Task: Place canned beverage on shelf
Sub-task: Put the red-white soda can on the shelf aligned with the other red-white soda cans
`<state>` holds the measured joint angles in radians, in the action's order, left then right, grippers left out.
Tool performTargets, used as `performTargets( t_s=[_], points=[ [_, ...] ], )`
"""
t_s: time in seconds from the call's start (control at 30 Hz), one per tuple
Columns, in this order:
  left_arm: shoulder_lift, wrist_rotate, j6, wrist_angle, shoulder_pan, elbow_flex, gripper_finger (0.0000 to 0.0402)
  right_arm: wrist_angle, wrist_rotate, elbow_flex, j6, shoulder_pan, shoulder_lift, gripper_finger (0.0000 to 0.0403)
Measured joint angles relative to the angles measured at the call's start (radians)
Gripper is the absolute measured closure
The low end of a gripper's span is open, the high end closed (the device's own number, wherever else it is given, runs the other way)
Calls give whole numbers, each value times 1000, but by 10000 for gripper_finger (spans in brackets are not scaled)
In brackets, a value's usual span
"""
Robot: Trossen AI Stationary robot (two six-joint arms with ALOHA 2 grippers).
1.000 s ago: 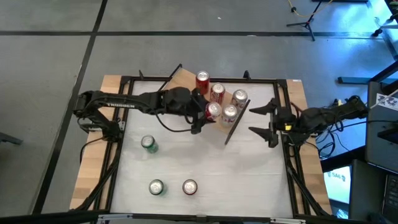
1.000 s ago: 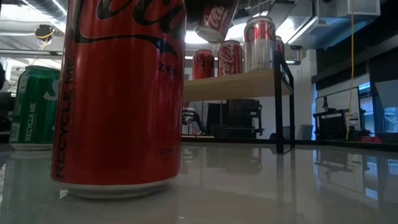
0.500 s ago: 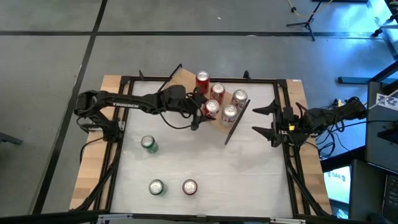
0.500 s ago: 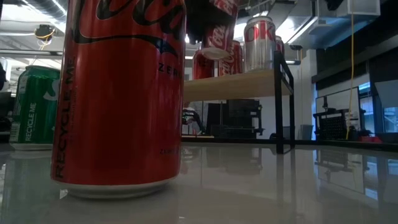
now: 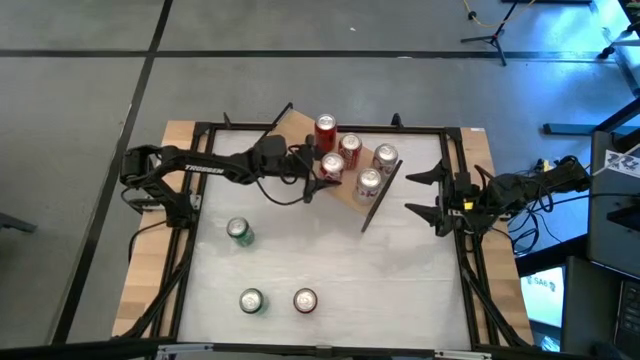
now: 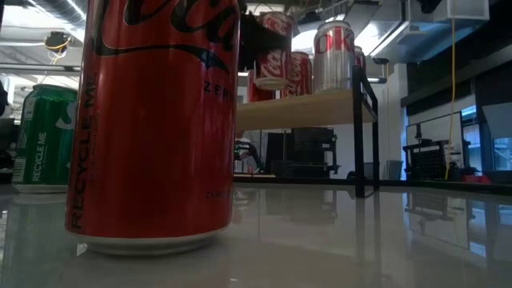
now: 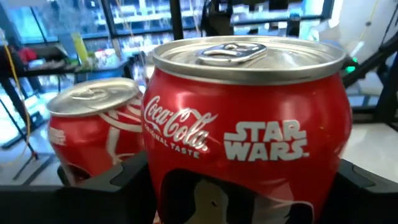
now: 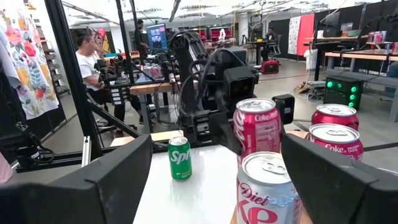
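Held can (image 5: 331, 167) moved back over shelf (image 5: 347, 196), now upright — left gripper (image 5: 318, 170) pinching it; lower level before letting go. Right gripper (image 5: 432, 200) spread, waiting.

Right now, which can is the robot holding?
The red Star Wars Coke can, clamped in the left gripper at the shelf. The other cans stand free.
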<state>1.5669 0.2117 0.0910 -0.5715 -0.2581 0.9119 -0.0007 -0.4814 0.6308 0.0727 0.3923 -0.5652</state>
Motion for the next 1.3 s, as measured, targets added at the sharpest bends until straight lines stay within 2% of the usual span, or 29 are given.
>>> performTargets(
  t_s=[0.1, 0.33, 0.67, 1.0, 1.3],
  points=[
    [0, 12, -6, -57, -8, -31, 115, 0, -1, 0, 0, 0, 0, 54],
    [2, 19, -6, -74, -12, -45, 115, 0, -1, 0, -3, 0, 0, 54],
    [132, 18, -36, -233, -15, -45, 115, -1, 1, 0, -4, 0, -3, 54],
    [142, 20, -28, -237, -22, -45, 114, -1, 2, 0, -28, 0, -3, 54],
    [142, 15, -28, -232, -23, -44, 82, -1, 2, 0, -27, 0, -3, 54]
  ],
)
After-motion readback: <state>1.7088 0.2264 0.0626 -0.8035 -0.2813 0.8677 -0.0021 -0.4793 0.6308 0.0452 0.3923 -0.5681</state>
